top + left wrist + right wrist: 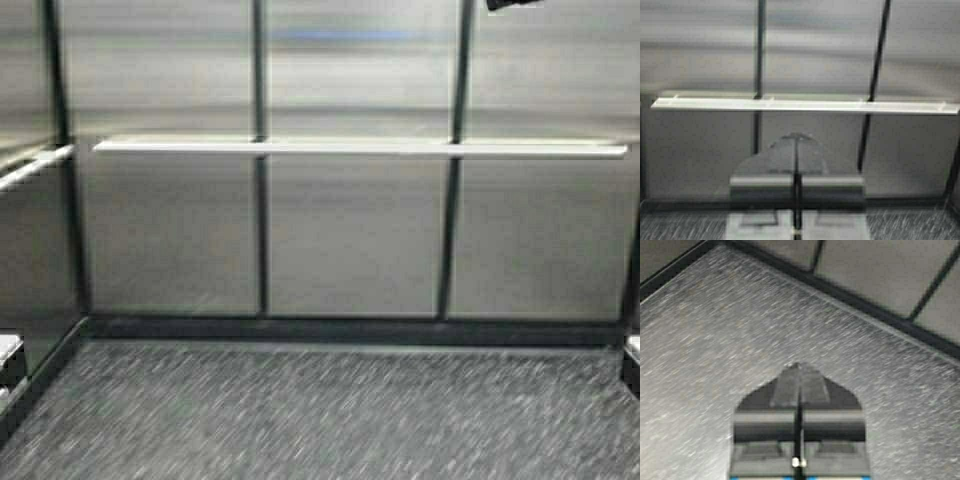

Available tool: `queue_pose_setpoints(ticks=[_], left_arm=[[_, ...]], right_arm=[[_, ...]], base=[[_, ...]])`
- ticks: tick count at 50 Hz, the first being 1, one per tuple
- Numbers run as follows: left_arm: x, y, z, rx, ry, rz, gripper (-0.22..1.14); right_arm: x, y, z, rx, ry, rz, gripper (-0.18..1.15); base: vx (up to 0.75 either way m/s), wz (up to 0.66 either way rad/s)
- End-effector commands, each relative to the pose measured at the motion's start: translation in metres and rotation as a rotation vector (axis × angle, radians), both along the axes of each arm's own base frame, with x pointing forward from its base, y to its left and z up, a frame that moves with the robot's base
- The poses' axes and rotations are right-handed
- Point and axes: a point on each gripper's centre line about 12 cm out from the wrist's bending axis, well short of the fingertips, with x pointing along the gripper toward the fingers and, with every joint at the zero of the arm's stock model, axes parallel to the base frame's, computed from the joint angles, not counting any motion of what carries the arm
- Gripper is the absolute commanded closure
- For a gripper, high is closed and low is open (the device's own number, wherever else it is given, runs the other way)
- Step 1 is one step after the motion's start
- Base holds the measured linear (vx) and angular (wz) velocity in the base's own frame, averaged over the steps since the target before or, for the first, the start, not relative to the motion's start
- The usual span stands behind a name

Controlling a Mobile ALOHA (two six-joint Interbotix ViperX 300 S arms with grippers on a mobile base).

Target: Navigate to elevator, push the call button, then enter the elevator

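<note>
inside the cabin, facing the back wall

high view: the elevator fills the frame from within. its steel back wall is split into panels by dark vertical seams, and a pale handrail runs across it at mid height. a second rail sits on the left side wall. a dark skirting runs along the foot of the wall, and speckled grey floor lies in front. the right gripper's tip shows at the top edge, right of centre, and small bits of the rig at the lower left and right edges.

left wrist view: the left gripper points level at the back wall, below the handrail and apart from it. its fingers are pressed together along a thin centre line, holding nothing.

right wrist view: the right gripper points down at the floor, near where the skirting meets the wall panels. its fingers are likewise clenched together and empty.
</note>
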Motion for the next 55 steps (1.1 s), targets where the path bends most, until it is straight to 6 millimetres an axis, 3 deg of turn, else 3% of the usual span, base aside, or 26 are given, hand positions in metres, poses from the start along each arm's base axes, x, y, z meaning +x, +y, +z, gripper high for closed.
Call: queue_pose_setpoints(ticks=[1, 4, 10, 39, 55], left_arm=[[0.008, -0.001, 0.002, 0.016, 0.008, -0.003, 0.89], [0.007, 0.0, -0.006, 0.005, 0.027, 0.0, 0.89], [0.006, 0.0, -0.001, 0.001, 0.006, -0.006, 0.89], [0.012, -0.002, -0.016, 0.026, 0.065, -0.01, 0.89], [0.013, -0.002, -0.015, 0.024, 0.063, -0.011, 0.89]], right_arm=[[0.005, 0.0, 0.002, -0.005, 0.0, -0.006, 0.91], [0.005, -0.003, -0.003, -0.009, 0.014, -0.016, 0.91], [0.008, -0.001, -0.006, -0.011, 0.025, -0.013, 0.91], [0.009, 0.001, -0.003, 0.024, 0.02, -0.015, 0.91], [0.005, 0.012, -0.002, 0.033, 0.014, 0.027, 0.91]], base=[[0.47, -0.2], [0.46, -0.25], [0.45, -0.31], [0.44, -0.23], [0.4, -0.08]])
